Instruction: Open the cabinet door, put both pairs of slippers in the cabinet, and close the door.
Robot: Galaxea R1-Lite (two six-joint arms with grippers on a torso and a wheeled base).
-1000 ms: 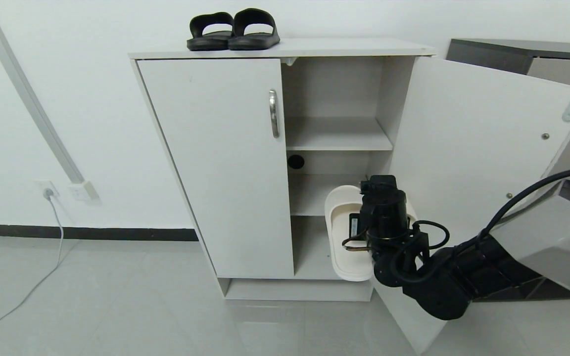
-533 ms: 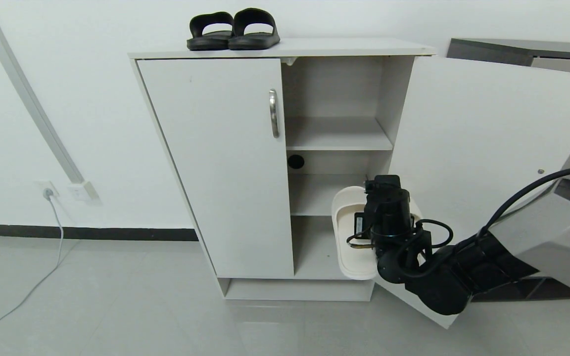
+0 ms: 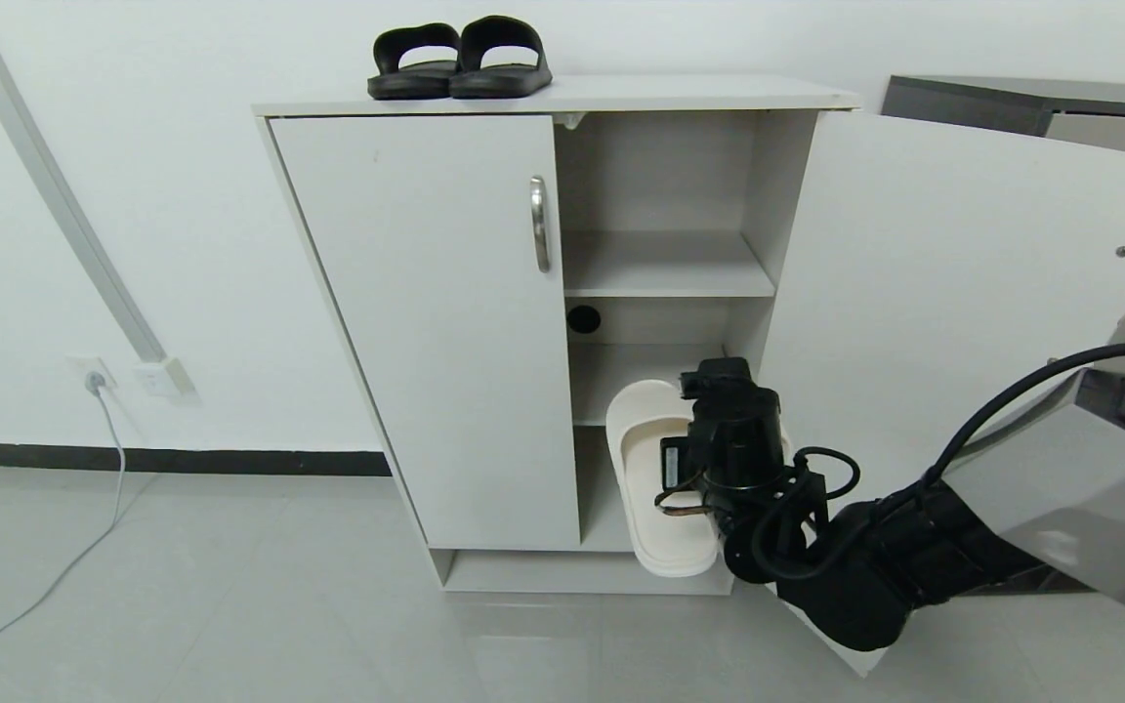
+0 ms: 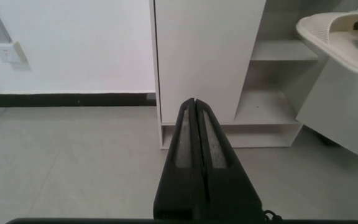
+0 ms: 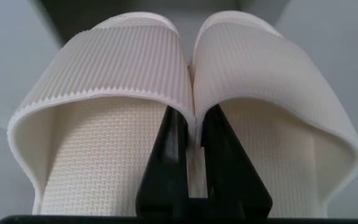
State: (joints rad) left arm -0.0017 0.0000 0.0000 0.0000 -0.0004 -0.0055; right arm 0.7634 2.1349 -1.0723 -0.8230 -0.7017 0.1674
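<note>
The right arm's jaws are clamped on the touching inner strap edges of a pair of ribbed cream-white rubber slippers (image 3: 636, 488). They hold the pair side by side, just in front of the lower shelves of the white wooden cabinet (image 3: 699, 95). Its right door (image 3: 914, 293) stands swung wide and the left door (image 3: 426, 322) is closed. A pair of black rubber slippers (image 3: 460, 61) sits on the cabinet top. The left arm's jaws are pressed together, above the grey tiled floor (image 4: 73, 162), facing the cabinet.
</note>
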